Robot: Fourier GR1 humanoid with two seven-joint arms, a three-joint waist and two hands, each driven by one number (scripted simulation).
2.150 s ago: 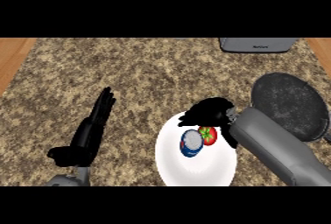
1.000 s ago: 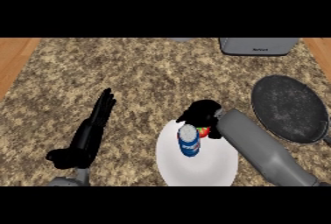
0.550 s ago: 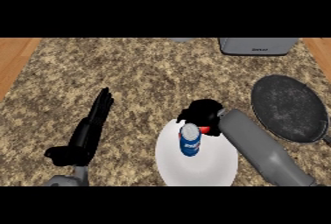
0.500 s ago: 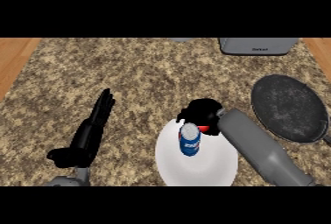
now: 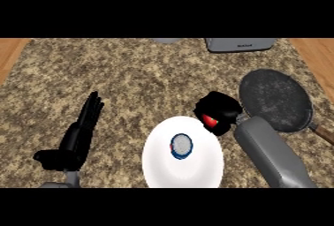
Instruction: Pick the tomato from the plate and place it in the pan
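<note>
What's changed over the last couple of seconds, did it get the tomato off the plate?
Yes. The right hand closed round the tomato and has carried it off the plate toward the pan, now level with the plate's upper right rim, not yet over the pan. The blue-and-white can stays on the plate; the left hand rests open at lower left.

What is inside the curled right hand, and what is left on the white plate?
The right hand curls round the tomato; only a red patch shows, the rest is covered by fingers. On the plate lies a small round blue-rimmed object. It is the blue-and-white can, seen from above.
</note>
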